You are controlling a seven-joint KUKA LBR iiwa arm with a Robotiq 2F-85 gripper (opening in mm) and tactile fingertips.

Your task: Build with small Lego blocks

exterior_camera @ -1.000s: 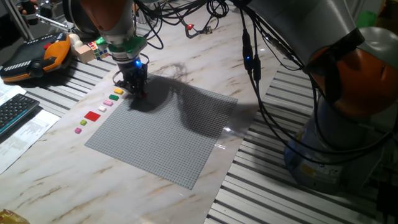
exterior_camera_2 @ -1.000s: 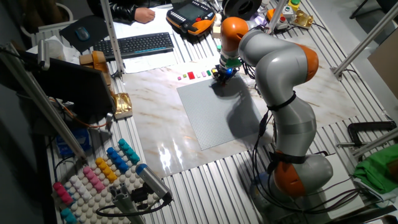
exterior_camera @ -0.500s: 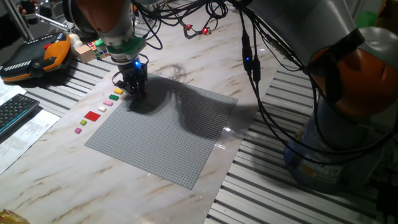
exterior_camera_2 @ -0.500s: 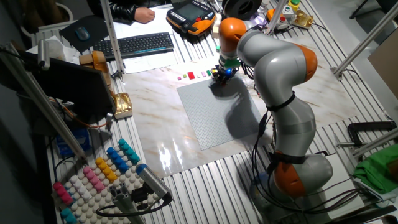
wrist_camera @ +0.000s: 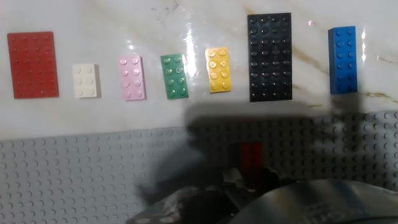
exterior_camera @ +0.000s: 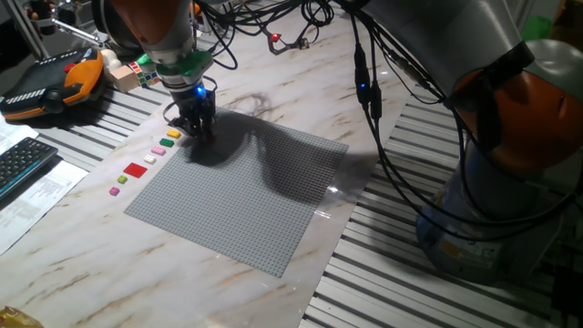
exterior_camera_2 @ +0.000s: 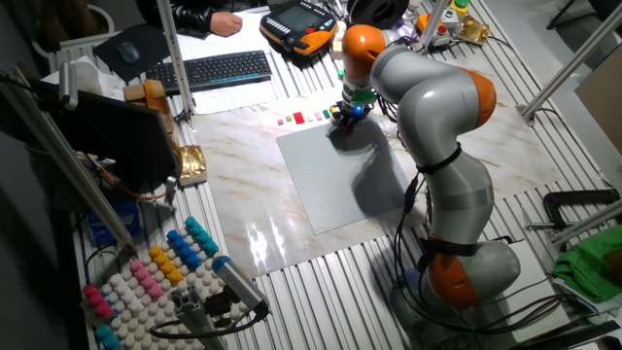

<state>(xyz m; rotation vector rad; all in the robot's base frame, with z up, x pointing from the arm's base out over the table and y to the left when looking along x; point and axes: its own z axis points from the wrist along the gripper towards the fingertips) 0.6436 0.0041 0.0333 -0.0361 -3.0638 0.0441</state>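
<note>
In the hand view a row of small Lego blocks lies on the marble: red (wrist_camera: 32,65), white (wrist_camera: 86,81), pink (wrist_camera: 132,77), green (wrist_camera: 175,76), yellow (wrist_camera: 218,70), black (wrist_camera: 270,57) and blue (wrist_camera: 343,60). The grey baseplate (wrist_camera: 93,180) lies just below them. My gripper (wrist_camera: 245,183) is down at the baseplate's edge, opening around a small red brick (wrist_camera: 251,157) that rests on the studs. In one fixed view the gripper (exterior_camera: 200,132) stands at the baseplate's (exterior_camera: 237,200) far left corner, beside the yellow (exterior_camera: 173,134) and green (exterior_camera: 136,169) blocks. It also shows in the other fixed view (exterior_camera_2: 345,119).
An orange teach pendant (exterior_camera: 55,77) and a multicoloured puzzle cube (exterior_camera: 141,66) lie behind the gripper. A keyboard (exterior_camera: 18,164) is at the left. Black cables (exterior_camera: 373,91) hang over the table's right side. A tray of coloured pegs (exterior_camera_2: 155,272) stands at the near left corner.
</note>
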